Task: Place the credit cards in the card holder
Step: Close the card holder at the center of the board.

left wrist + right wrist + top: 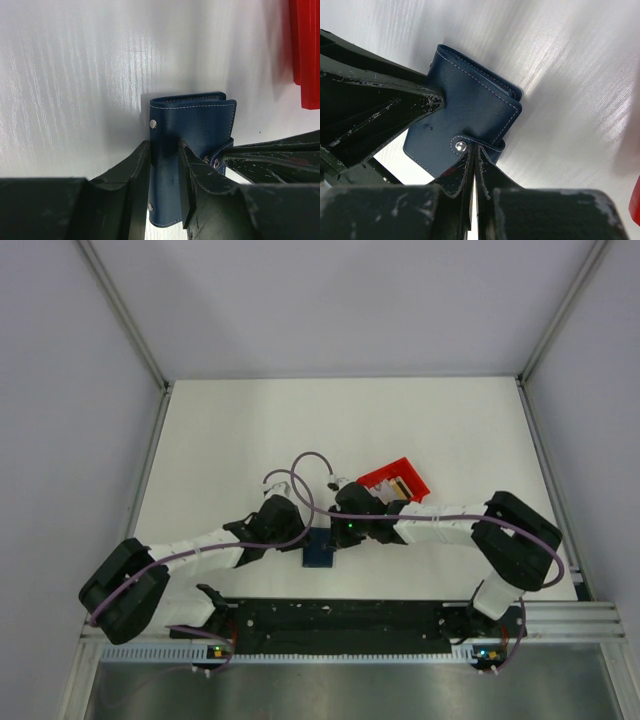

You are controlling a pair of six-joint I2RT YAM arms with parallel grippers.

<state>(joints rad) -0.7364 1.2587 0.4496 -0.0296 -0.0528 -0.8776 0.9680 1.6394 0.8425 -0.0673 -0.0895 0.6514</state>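
The dark navy card holder lies folded shut on the white table between my two arms. In the left wrist view my left gripper is shut on the card holder, one finger on each side of its left edge. In the right wrist view my right gripper is shut on the snap strap of the card holder, fingertips pressed together at the metal snap. Tan/orange credit cards show inside the red bin behind the right wrist.
The red bin's edge shows at the upper right of the left wrist view. Grey walls enclose the table on three sides. The arm bases and a black rail run along the near edge.
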